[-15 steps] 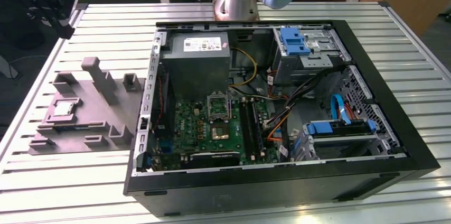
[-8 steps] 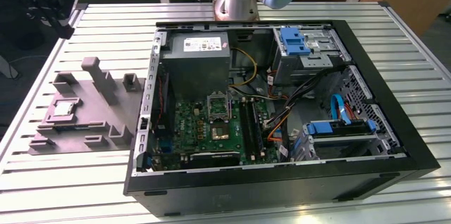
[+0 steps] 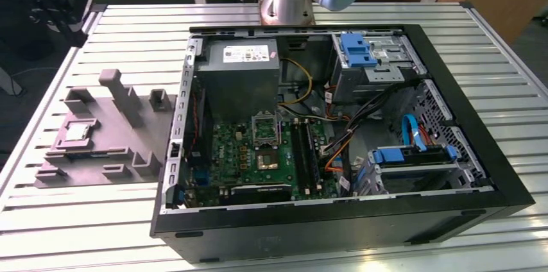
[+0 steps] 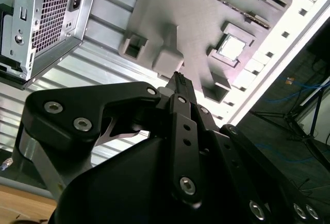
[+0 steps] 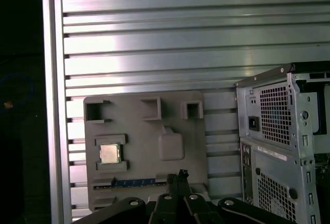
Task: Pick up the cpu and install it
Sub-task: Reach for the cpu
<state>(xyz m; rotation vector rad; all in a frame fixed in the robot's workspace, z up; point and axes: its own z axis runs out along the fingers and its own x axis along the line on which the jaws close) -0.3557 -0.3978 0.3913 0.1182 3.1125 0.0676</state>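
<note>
My hand (image 5: 180,175), pressed together, hovers over the grey holder tray (image 5: 135,147); the cpu (image 5: 109,153) sits in a pocket of that tray.

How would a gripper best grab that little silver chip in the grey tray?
By two opposite side edges, coming straight down from above. The cpu lies flat, top up, in a pocket of the grey holder tray. Raised bars flank two of its sides, so the other two probably offer freer access.

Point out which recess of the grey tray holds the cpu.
The recess between two bars, where the cpu lies on the grey tray; the three square pockets look empty.
</note>
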